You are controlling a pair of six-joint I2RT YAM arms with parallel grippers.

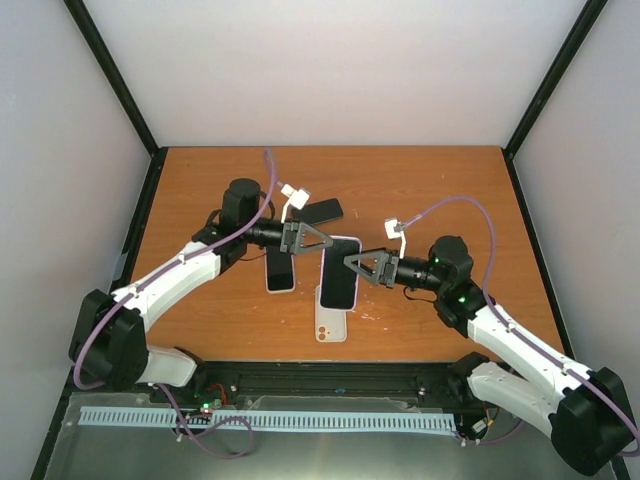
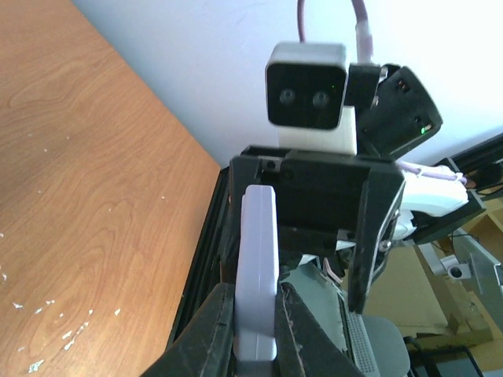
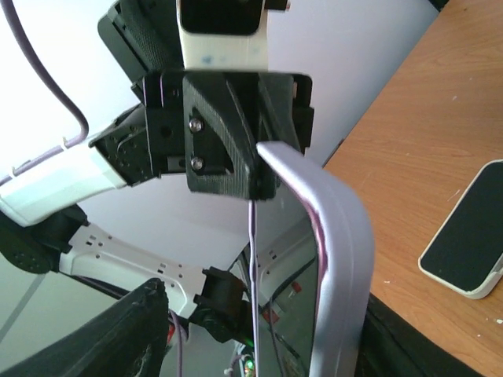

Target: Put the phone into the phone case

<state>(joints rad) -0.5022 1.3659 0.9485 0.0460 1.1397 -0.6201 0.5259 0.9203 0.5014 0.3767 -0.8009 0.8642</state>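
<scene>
Closest in, the left end effector (image 2: 258, 302) is clamped on one edge of the lavender phone case (image 2: 258, 236), above the table (image 1: 430, 180). Facing it, the right end effector (image 1: 355, 266) stands open, jaws either side of the case. The phone (image 1: 339, 280) looks seated inside; next comes pressing home any proud corner, I'd judge.

Bright even light, faint shadows, wrist-view bg blown out, near blur

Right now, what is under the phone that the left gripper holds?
From above, a white piece with two small holes shows beneath the phone in the left gripper. Only its near end shows; the phone covers the rest, so case or phone back, I cannot tell.
</scene>
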